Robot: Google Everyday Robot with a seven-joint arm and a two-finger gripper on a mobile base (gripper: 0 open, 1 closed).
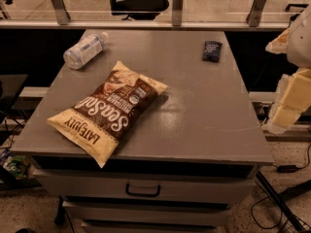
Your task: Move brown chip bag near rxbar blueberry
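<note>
There are three things on the grey desk (204,115), one of each. The one brown chip bag (109,111) lies flat and slantwise, running from the front left corner toward the middle. The one blue bar (212,50) sits flat near the far right corner. The one clear water bottle (85,50) lies on its side near the far left corner, close to the left edge.

The bag and the bar are well apart, with bare desk top between them across the middle and right side. The bag's lower cream end pokes a little past the front edge of the desk. The bar lies just inside the far edge, and its print is too faint to read. The bottle's cap end points toward the back.

The robot's hand (286,110) hangs off the right side of the desk, beyond the edge and above the floor, well away from bag and bar. Only pale blocky parts of it show and the rest is cut off, but it is open. It touches nothing on the desk.

Below the top, one drawer with a dark handle (143,191) faces forward. Behind the desk, past a rail, one dark office chair (138,1) is partly cut off at the top.
</note>
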